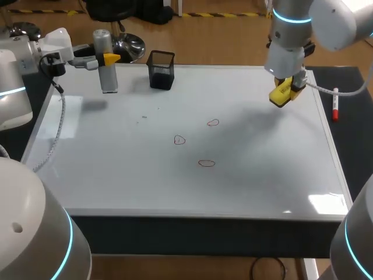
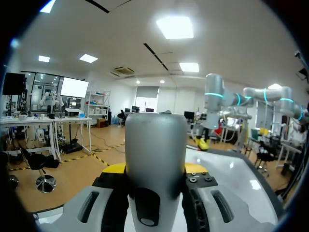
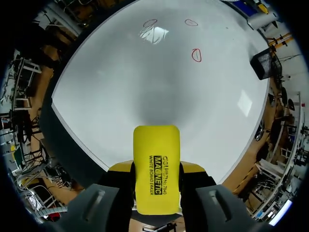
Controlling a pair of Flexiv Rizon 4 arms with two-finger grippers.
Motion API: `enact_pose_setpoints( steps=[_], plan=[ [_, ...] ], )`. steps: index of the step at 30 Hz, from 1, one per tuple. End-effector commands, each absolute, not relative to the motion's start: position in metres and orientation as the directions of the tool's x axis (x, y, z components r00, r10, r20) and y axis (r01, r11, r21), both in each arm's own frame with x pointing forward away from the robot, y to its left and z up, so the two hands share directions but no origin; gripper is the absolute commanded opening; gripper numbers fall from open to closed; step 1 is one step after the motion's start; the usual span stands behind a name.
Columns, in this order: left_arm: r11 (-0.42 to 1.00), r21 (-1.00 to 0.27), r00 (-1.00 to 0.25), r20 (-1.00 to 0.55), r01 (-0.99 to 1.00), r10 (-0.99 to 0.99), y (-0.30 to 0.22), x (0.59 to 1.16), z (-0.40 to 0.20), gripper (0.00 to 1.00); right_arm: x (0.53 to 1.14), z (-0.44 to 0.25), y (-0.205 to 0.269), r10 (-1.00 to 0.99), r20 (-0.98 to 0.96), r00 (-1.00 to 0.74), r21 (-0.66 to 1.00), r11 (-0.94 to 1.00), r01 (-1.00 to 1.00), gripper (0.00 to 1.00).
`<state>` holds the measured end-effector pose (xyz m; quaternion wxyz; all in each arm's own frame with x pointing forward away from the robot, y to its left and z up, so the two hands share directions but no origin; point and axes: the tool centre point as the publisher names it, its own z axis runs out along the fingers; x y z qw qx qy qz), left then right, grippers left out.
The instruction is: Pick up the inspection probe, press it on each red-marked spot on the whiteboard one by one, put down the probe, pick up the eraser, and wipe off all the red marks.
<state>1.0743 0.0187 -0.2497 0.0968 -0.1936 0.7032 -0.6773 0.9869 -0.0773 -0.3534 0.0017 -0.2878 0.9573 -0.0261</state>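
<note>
Head view: a whiteboard [image 1: 116,175] lies flat on the tabletop [image 1: 349,87]. Three small red outlines are drawn near its middle: a far mark [image 1: 213,122], a left mark [image 1: 179,140] and a near mark [image 1: 206,163], each apart from the others.

Container: a black mesh cup [image 1: 161,69] stands upright at the whiteboard's far edge, just beside the probe. Its contents cannot be made out from any view.

Left arm: the left gripper [image 1: 111,59] is at the far left corner of the whiteboard. Its fingers are closed from two sides on the upper part of a grey cylindrical probe [image 1: 107,76], which hangs upright. Whether the probe's lower end touches the whiteboard cannot be told. The left wrist view confirms the probe is clamped between both fingers.

Right arm: the right gripper [image 3: 157,170] hangs over the far right part of the whiteboard, well apart from the marks. Its fingers grip a yellow eraser [image 3: 156,145] by its two long sides, clear of the surface.

Other items: a red marker [image 1: 335,108] lies on the tabletop to the right of the whiteboard. A white cable [image 1: 57,125] from the left arm trails over the whiteboard's left edge.
</note>
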Motion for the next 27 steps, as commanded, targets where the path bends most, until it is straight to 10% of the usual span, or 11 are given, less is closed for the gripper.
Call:
enact_pose_setpoints(
  steps=[1,27],
  plan=[
    [0.007,-0.990,-0.905,0.123,-0.138,-0.407,0.018,1.073,-0.249,0.00,1.000,-0.357,-0.083,-0.556,0.020,-0.831,-0.033,0.830,-0.556,0.00],
    [0.007,-0.990,-0.905,0.123,-0.138,-0.407,0.018,1.073,-0.249,0.00,1.023,-0.356,-0.091,-0.568,-0.005,-0.823,-0.003,0.823,-0.568,0.00]
  ],
)
